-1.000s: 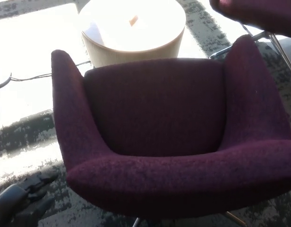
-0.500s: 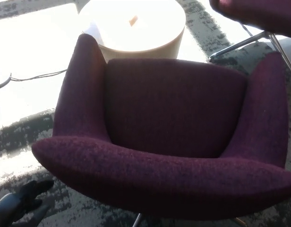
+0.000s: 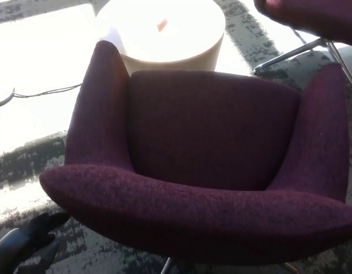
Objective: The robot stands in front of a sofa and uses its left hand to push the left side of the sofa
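A dark purple upholstered sofa chair (image 3: 204, 148) fills most of the head view, turned slightly so its left corner points toward the left. My left hand (image 3: 36, 237) shows at the bottom left, low beside the chair's left corner and just clear of it. Its black fingers (image 3: 50, 221) are spread apart and hold nothing. My right hand does not show.
A round pale wooden table (image 3: 164, 34) stands behind the chair. Another purple chair (image 3: 313, 17) with metal legs (image 3: 290, 51) is at the top right. A dark cable (image 3: 44, 91) runs over the bright floor at the left. Patterned grey carpet (image 3: 27, 165) lies beneath.
The chair has swivelled over the last second, its left corner swinging out toward the upper left, and has settled since. My left hand stayed low at the bottom left, shifting only slightly.
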Robot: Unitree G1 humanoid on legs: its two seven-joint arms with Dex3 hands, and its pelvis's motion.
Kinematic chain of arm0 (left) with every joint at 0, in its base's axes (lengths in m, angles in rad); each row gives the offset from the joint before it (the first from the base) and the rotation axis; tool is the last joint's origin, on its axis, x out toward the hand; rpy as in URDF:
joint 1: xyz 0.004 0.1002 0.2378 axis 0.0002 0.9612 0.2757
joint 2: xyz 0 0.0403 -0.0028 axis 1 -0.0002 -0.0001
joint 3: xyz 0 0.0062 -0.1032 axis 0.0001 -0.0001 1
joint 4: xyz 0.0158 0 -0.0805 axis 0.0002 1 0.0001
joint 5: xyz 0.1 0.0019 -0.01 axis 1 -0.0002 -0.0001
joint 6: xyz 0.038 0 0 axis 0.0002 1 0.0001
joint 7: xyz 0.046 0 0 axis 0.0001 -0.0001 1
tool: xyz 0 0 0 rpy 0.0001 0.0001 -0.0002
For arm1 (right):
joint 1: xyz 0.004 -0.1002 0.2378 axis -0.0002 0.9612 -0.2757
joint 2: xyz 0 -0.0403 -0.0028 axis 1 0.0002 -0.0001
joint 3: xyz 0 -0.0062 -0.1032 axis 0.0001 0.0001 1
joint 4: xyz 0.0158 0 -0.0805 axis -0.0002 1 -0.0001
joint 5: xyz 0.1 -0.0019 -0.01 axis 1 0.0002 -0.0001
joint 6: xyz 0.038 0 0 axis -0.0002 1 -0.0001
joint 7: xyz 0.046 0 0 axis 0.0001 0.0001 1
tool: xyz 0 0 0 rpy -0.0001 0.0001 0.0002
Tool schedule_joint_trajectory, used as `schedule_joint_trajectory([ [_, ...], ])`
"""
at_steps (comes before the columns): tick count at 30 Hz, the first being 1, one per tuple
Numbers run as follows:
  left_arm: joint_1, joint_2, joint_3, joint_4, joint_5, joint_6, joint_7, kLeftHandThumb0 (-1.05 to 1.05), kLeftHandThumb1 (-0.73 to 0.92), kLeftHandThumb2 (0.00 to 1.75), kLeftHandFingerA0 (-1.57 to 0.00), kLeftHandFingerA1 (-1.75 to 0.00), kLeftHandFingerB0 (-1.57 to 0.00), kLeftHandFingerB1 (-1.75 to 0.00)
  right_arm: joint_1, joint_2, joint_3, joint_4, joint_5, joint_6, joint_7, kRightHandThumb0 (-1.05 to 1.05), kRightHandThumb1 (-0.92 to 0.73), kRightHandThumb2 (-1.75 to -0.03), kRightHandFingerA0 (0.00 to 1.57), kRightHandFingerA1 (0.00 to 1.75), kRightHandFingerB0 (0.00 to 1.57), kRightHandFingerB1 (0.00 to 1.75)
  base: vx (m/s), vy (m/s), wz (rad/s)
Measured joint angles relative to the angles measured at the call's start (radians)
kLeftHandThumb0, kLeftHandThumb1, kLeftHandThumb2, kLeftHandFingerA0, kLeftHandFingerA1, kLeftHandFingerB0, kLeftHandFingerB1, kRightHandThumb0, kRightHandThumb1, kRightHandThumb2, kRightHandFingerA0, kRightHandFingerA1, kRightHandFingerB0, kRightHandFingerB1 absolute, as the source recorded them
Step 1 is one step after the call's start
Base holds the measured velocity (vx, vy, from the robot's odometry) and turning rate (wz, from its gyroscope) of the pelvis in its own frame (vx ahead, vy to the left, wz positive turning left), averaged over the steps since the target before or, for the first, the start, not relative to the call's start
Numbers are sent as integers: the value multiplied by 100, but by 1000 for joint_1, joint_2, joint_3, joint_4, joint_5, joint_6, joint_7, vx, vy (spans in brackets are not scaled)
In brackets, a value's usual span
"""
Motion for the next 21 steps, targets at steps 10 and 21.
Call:
schedule_joint_trajectory([
  [10,128,-100,38,43,-35,-39,2,-89,83,120,-7,-30,-7,-20,8,1,-9,6,5,-1,4,-58,-78,-63,43,37,50,39,0,0,0],
  [21,242,-235,167,182,-128,-77,-22,-88,88,120,0,-18,0,-13,15,1,-20,8,6,-1,16,-58,-77,-64,43,36,50,38,0,0,0],
])
